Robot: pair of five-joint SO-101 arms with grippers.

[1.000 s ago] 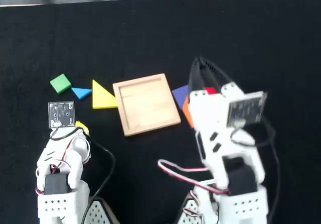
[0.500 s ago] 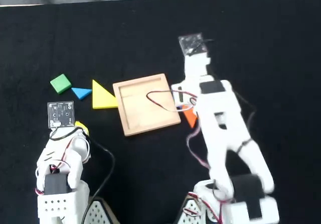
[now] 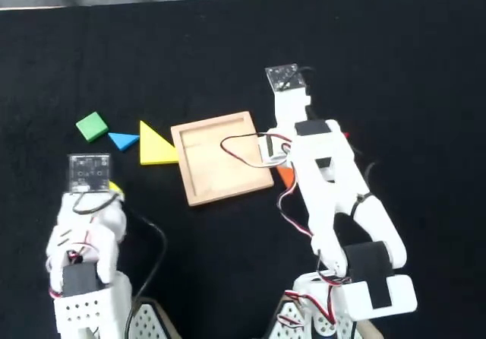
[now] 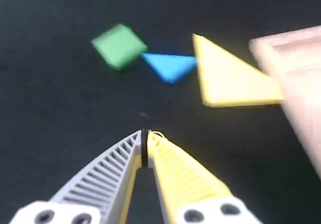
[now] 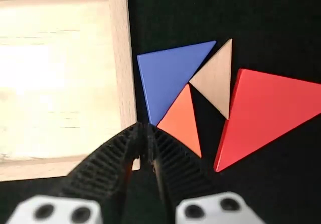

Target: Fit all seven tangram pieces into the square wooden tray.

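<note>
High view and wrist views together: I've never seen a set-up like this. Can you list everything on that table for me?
Table: 1, black, under everything.
Wooden tray: 1, pale wood, mid-table, nothing in it.
Green square: 1, farthest from the tray on its one side.
Small blue triangle: 1, light blue, between the square and the yellow triangle.
Yellow triangle: 1, large, against the tray.
Dark blue triangle: 1, beside the tray's other rim.
Orange piece: 1, next to the dark blue triangle.
Tan piece: 1, between the dark blue and red ones.
Red triangle: 1, large, outermost.
Left gripper: 1, grey and yellow, shut.
Right gripper: 1, black, shut.
</note>
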